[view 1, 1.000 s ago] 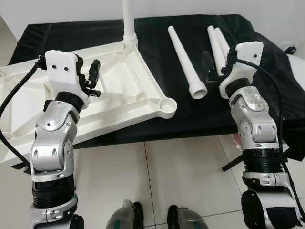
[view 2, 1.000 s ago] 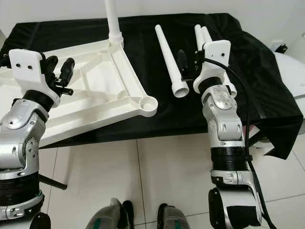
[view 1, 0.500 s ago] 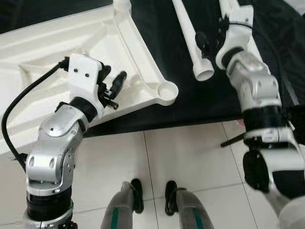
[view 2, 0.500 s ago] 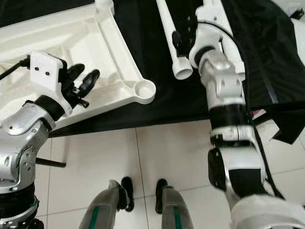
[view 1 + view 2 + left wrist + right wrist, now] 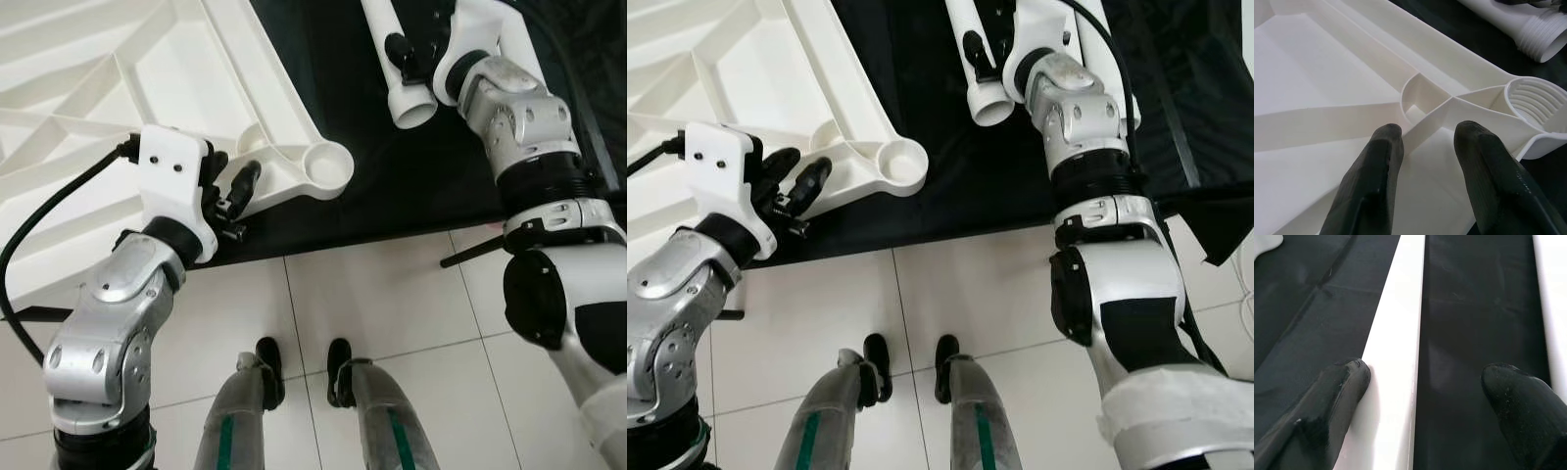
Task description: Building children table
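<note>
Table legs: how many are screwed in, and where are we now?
None shows fitted now: the near corner socket of the upturned tabletop is empty, threads bare. In hand: the right gripper is open astride a loose leg lying on the black cloth, one finger touching it, not yet clamped. The left gripper is open over the tabletop's rib. Left: grasp, then screw in.

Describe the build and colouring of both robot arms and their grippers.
Both arms are silver metal segments with black joint bands. The left gripper and right gripper each carry two long black rounded fingers on a white plastic wrist housing with small holes. A black cable loops to each housing.
</note>
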Available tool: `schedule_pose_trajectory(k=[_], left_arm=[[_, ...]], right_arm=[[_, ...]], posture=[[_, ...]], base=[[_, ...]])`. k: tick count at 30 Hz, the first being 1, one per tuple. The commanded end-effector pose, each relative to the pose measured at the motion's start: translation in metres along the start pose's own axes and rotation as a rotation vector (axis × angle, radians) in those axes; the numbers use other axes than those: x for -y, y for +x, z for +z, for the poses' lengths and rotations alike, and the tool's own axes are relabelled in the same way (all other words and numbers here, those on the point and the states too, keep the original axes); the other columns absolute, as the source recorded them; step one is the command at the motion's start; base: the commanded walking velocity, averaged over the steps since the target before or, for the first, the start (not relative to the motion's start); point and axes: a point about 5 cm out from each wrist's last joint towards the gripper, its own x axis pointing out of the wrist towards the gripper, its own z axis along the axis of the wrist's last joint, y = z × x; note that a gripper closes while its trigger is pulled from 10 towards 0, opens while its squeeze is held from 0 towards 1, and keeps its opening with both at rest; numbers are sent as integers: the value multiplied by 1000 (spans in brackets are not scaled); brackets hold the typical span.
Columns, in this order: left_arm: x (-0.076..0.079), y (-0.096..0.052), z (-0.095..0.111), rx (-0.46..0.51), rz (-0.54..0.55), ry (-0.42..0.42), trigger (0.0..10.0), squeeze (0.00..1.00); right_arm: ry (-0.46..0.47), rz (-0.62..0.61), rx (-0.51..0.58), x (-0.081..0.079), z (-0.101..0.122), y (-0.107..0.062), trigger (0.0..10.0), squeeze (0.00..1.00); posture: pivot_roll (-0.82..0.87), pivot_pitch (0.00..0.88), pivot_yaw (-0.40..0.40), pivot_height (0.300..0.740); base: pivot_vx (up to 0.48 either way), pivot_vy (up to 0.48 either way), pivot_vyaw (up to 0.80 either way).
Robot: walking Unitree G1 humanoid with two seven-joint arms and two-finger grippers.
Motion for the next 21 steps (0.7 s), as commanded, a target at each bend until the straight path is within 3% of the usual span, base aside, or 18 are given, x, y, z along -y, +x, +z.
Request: schedule_pose_trajectory(k=[1,6,11,18,21], left_arm=[[4,-4,-5,-32,-11,-17,10000,0],[6,-6,-4,-33,0,-29,10000,0],[6,-7,-2,-30,13,-34,10000,0],[8,-6,-1,-33,21,-43,10000,0],[8,-6,-1,-31,26,-48,10000,0]], right_arm=[[16,14,-70,-3,-18,1,10000,0],[95,51,1,-4,3,4,10000,0],[118,64,39,-2,17,5,10000,0],[140,76,93,0,27,6,10000,0],[152,62,68,3,28,6,10000,0]], posture=[[28,491,-60,740],[33,481,-69,740],[29,476,-75,740],[33,473,-79,740],[32,473,-79,740]], base=[[0,0,0],[0,0,0],[0,0,0],[0,0,0],[0,0,0]])
